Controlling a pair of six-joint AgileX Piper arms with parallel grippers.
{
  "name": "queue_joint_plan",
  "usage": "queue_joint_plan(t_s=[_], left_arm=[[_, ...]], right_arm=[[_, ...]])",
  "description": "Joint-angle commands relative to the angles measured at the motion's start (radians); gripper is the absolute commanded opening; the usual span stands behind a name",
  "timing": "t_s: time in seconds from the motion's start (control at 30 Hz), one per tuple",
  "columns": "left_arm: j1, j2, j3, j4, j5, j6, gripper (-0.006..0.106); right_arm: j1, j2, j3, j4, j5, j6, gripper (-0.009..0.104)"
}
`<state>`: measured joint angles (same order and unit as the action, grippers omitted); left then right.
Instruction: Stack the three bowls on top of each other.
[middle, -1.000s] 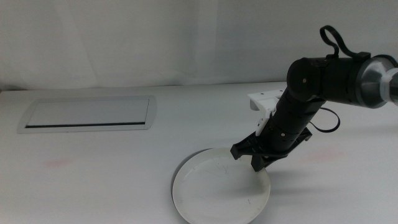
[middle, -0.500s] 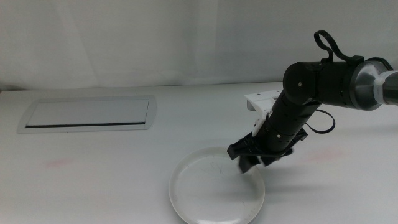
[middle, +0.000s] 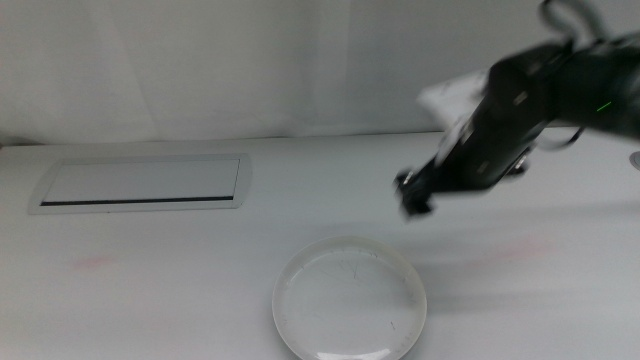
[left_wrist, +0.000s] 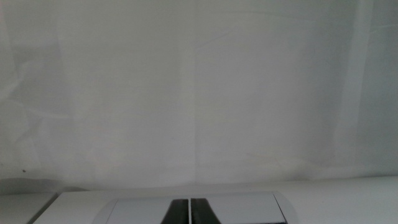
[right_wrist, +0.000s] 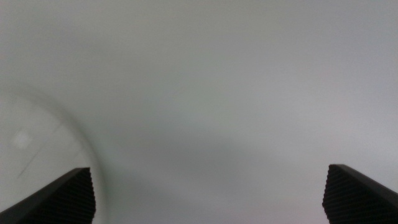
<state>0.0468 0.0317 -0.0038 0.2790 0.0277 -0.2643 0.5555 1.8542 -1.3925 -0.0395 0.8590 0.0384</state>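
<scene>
My table (middle: 180, 290) carries one cream white bowl (middle: 350, 312) near its front edge, flat and free, a base for stacking. My right gripper (middle: 413, 194) hangs up behind it, off to the right, fingers spread wide, empty. Left gripper (left_wrist: 188, 211) waits, fingers closed, facing the white panel (middle: 140, 183).

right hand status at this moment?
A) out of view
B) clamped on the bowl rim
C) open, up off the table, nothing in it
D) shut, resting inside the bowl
C: the right hand hangs above the table past the bowl, and its wrist view shows both jaws spread far apart with only bare table between them; the left hand waits shut by the flat panel.
</scene>
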Motion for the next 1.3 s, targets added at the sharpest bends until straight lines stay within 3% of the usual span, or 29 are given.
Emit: queue_joint_plan(t_s=[0.0, 0.13, 0.17, 0.3, 0.5, 0.6, 0.7, 0.77, 0.83, 1.07, 1.27], left_arm=[[0.002, -0.004, 0.039, -0.005, 0.000, -0.013, -0.003], [0.002, -0.004, 0.039, -0.005, 0.000, -0.013, -0.003], [0.002, -0.004, 0.039, -0.005, 0.000, -0.013, -0.003], [0.002, -0.004, 0.039, -0.005, 0.000, -0.013, -0.003], [0.002, -0.004, 0.039, -0.005, 0.000, -0.013, -0.003], [0.002, -0.004, 0.039, -0.005, 0.000, -0.013, -0.003], [0.002, -0.004, 0.039, -0.005, 0.000, -0.013, -0.003], [0.002, -0.004, 0.039, -0.005, 0.000, -0.013, -0.003], [0.002, -0.004, 0.039, -0.005, 0.000, -0.013, -0.003], [0.002, -0.004, 0.039, -0.005, 0.002, -0.013, -0.003], [0.002, -0.004, 0.039, -0.005, 0.002, -0.013, -0.003]], right_arm=[[-0.054, -0.097, -0.043, -0.157, 0.002, 0.071, 0.103], [-0.173, -0.255, -0.058, -0.228, 0.004, 0.078, 0.103], [-0.285, -0.381, -0.058, -0.229, 0.016, 0.051, 0.102], [-0.418, -0.564, -0.026, -0.229, 0.016, 0.005, 0.098], [-0.457, -0.917, 0.203, -0.234, -0.058, -0.009, 0.088], [-0.457, -1.103, 0.376, -0.205, -0.101, -0.009, 0.079], [-0.457, -1.309, 0.534, -0.161, -0.134, -0.012, 0.055], [-0.457, -1.430, 0.628, -0.135, -0.144, -0.012, 0.032], [-0.457, -1.558, 0.724, -0.109, -0.160, 0.023, 0.000], [-0.457, -1.794, 0.993, -0.115, -0.280, 0.200, -0.002], [-0.457, -1.794, 1.132, -0.108, -0.419, 0.173, -0.002]])
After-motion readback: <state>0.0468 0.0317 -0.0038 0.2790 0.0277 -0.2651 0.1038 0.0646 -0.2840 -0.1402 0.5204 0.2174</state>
